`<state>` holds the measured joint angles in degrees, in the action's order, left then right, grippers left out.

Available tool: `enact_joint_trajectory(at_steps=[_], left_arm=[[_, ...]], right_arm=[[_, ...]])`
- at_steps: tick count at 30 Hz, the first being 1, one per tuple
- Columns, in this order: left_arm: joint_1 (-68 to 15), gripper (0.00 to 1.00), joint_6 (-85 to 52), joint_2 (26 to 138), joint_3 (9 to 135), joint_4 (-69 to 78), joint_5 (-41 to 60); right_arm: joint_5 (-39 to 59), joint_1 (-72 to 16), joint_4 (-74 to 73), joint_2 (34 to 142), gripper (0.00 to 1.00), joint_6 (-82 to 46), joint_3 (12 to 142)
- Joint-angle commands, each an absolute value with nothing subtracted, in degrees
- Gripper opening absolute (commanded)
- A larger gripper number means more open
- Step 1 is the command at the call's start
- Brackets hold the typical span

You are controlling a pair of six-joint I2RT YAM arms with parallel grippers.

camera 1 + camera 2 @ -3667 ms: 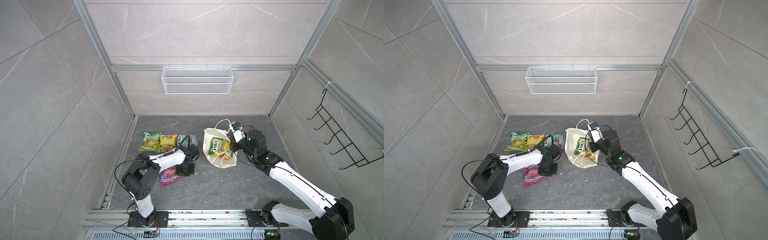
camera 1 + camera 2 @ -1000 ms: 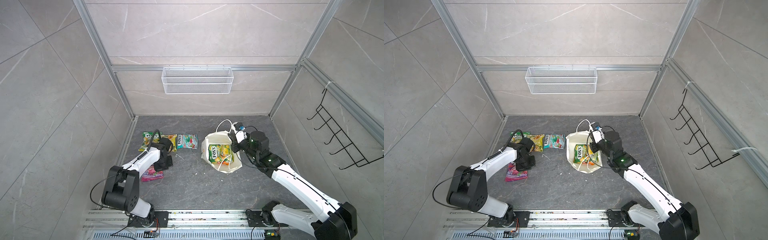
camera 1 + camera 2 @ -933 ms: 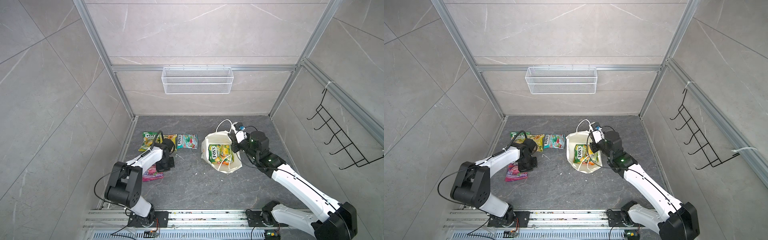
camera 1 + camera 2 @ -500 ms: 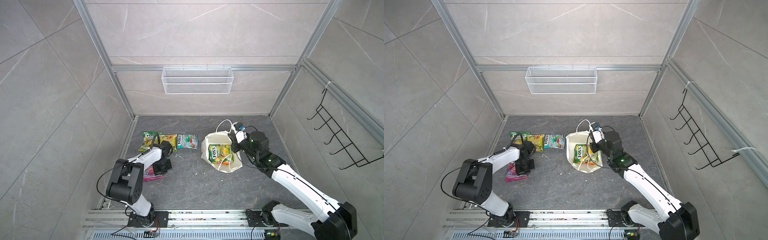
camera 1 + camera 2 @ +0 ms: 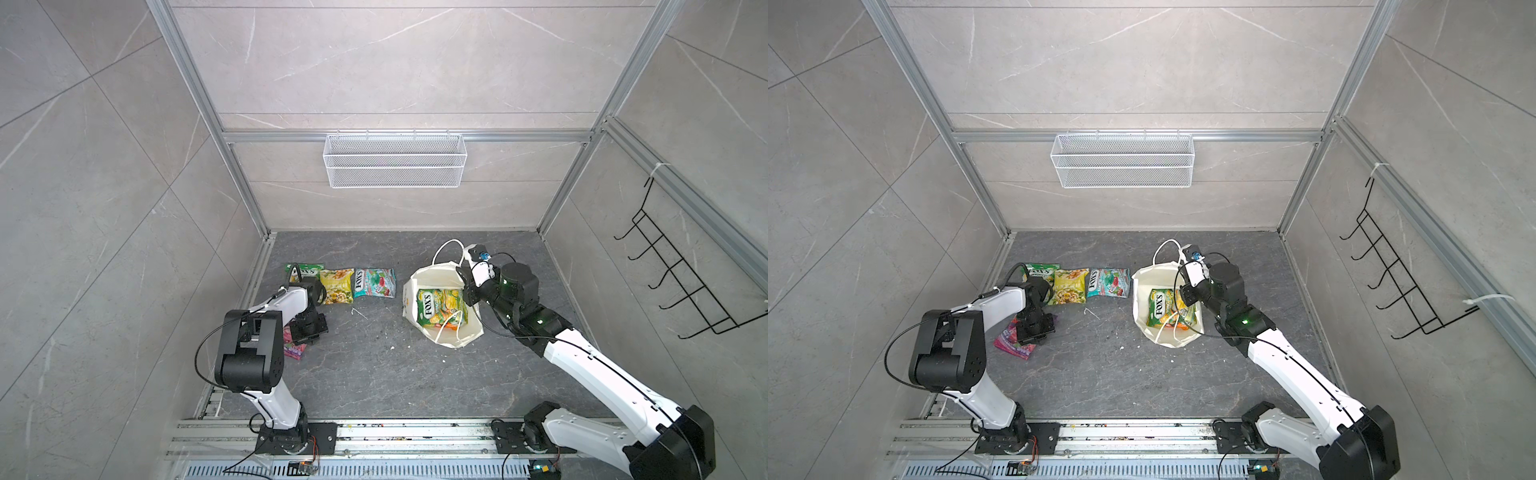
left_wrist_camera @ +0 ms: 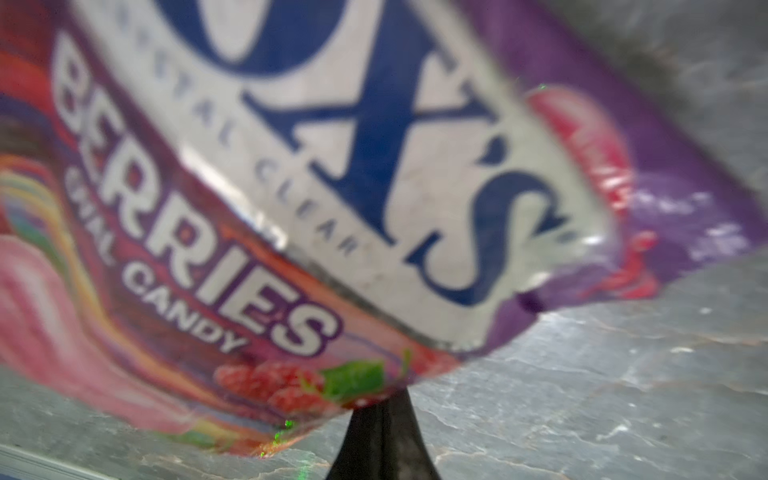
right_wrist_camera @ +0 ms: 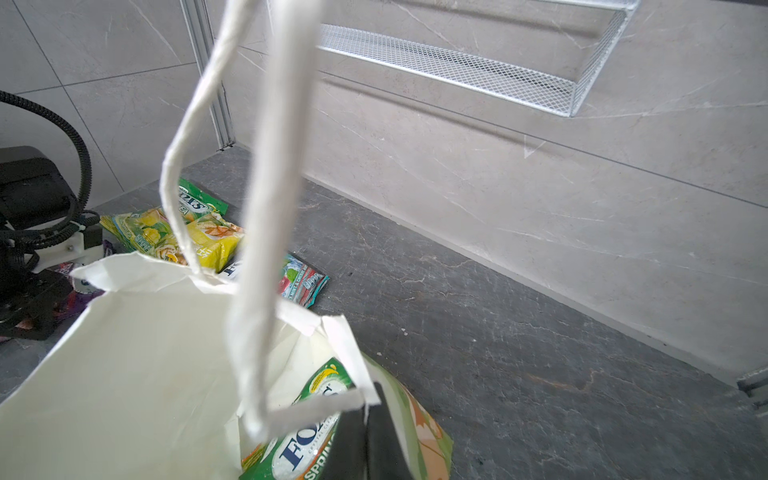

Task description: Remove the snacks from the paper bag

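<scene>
The glossy green-yellow foil snack packet (image 5: 440, 306) is lying flat inside the white paper carrier bag (image 5: 451, 338). It is likely handling light, limp and slippery, so you are best pinching a sealed edge. Your right gripper (image 7: 365, 415) is clamping the bag rim; your left gripper (image 6: 380, 409) is pinching the purple berry packet (image 6: 291, 187) by its corner.

Glossy, crinkled plastic film is seen on the purple packet (image 6: 374, 187) and the green packet (image 5: 440, 305). The paper bag (image 7: 124, 374) is made of matt white paper, its handles (image 7: 274, 166) of twisted cord. The counter (image 5: 374, 374) is finished in matt veined stone.
</scene>
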<state>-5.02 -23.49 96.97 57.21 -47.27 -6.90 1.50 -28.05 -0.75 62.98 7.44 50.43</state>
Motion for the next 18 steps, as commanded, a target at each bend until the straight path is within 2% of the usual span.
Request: enact_joint_trajectory(at_steps=[1, 11, 18], left_arm=[[-5.0, 0.00, -21.0, 98.5, 59.9, -46.2, -7.5], [-3.0, 0.00, -19.6, 103.2, 64.2, -45.3, -10.2], [-4.0, 0.00, -20.2, 97.0, 65.7, -46.8, -9.3]], right_arm=[[1.4, -27.9, -3.9, 61.7, 0.00, 6.6, 50.2], [1.6, -27.9, -3.7, 61.7, 0.00, 6.6, 50.4], [1.7, -27.9, -3.0, 62.2, 0.00, 6.9, 51.0]])
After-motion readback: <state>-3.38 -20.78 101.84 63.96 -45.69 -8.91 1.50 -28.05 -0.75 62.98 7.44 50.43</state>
